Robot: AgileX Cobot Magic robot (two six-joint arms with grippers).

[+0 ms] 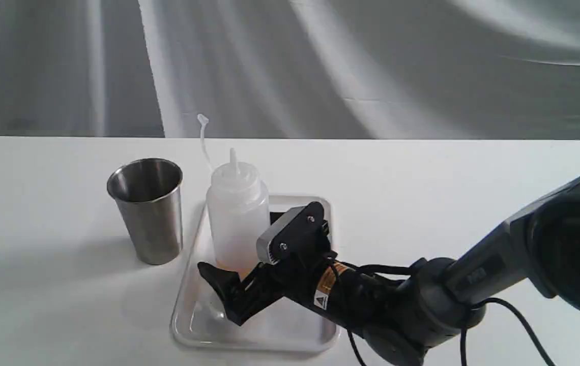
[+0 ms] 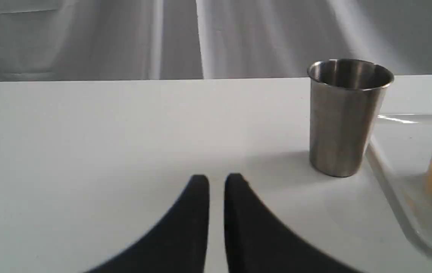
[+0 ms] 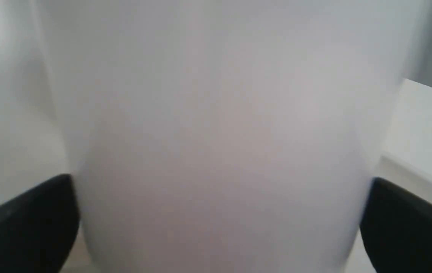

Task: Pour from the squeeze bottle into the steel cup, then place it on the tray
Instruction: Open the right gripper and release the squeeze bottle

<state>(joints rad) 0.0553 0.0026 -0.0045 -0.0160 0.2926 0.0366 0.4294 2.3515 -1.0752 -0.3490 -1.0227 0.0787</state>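
Two right gripper (image 1: 236, 259) jaws spread around squeeze bottle (image 1: 236, 203), upright on tray (image 1: 269, 335), lower centre: placing step.
Next I'd back straight out without nudging it; left gripper (image 2: 216, 182) pinched together.

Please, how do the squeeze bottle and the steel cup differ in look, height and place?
The squeeze bottle is translucent whitish plastic; the steel cup is brushed grey metal. The bottle is taller than the cup. The bottle ends in a pointed nozzle; the cup has an open mouth. The bottle stands on the tray; the cup stands on the table beside it. Both are upright.
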